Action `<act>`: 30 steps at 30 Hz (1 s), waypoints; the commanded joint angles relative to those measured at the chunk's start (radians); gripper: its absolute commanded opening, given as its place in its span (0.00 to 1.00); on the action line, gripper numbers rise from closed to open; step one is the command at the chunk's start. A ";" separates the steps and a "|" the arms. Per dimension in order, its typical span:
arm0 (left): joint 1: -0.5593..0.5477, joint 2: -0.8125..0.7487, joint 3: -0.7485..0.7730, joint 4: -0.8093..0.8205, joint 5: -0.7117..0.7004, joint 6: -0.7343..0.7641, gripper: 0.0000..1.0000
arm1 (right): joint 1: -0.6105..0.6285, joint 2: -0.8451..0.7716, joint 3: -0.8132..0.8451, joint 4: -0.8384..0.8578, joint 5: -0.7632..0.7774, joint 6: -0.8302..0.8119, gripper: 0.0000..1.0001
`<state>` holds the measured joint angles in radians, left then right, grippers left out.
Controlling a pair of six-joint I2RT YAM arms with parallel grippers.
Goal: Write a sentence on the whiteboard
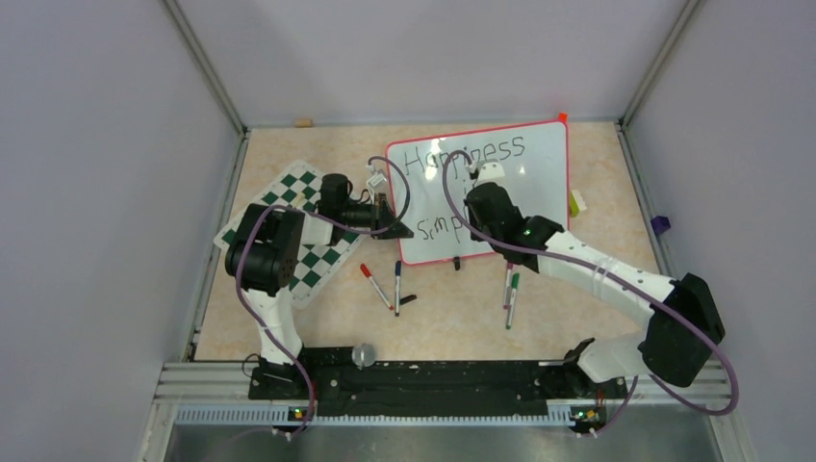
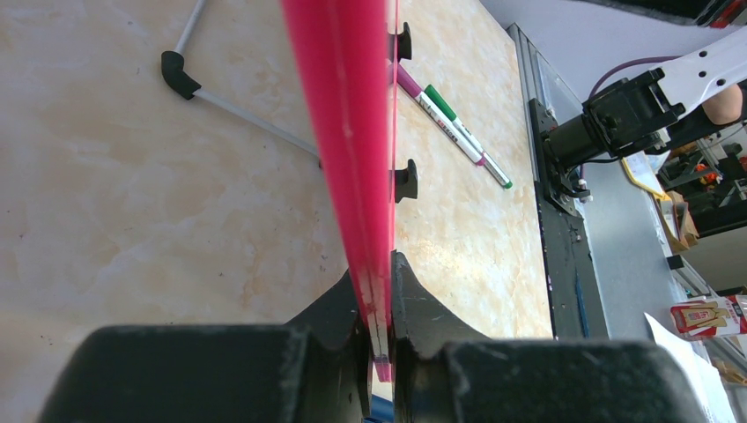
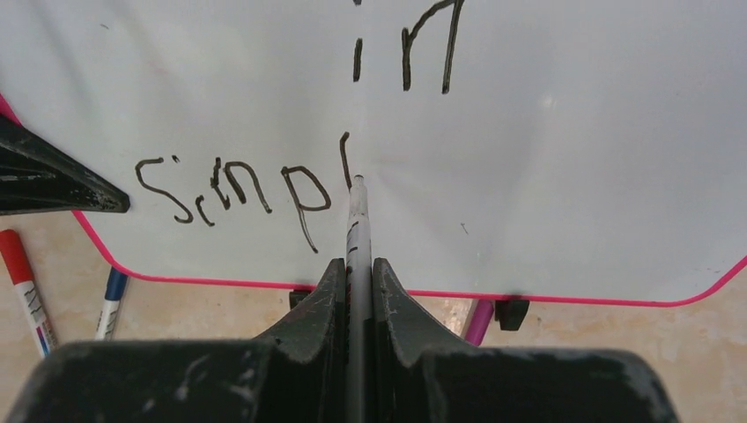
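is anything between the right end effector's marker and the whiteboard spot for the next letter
Nothing visible: the thin grey marker in the right end effector has its tip at the glossy white red-framed whiteboard at the end of "Simpl", bare board to its right.

The whiteboard [image 1: 535,197] carries black handwriting. "Happiness" runs along its far edge, with the middle letters partly covered. Toward its near left corner stands "Simp", followed by one upright stroke like an "l". Print on the markers [image 2: 458,132] lying beside the whiteboard is too small to read.
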<state>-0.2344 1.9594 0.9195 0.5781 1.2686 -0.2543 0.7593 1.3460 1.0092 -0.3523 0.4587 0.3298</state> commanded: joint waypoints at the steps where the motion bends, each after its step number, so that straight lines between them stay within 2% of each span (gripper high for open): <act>1: -0.014 0.015 -0.036 -0.027 0.021 0.053 0.00 | -0.019 0.007 0.065 0.038 0.037 -0.027 0.00; 13: -0.013 0.014 -0.036 -0.027 0.021 0.055 0.00 | -0.024 0.070 0.079 0.062 0.073 -0.047 0.00; 24: -0.014 0.016 -0.036 -0.029 0.020 0.056 0.00 | -0.023 -0.052 0.008 0.018 0.050 -0.046 0.00; 30: -0.013 0.016 -0.036 -0.029 0.019 0.056 0.00 | -0.024 -0.048 -0.009 0.015 0.036 -0.035 0.00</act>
<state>-0.2344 1.9594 0.9192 0.5781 1.2686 -0.2543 0.7479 1.3098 1.0077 -0.3416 0.5026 0.2893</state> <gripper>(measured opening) 0.121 0.086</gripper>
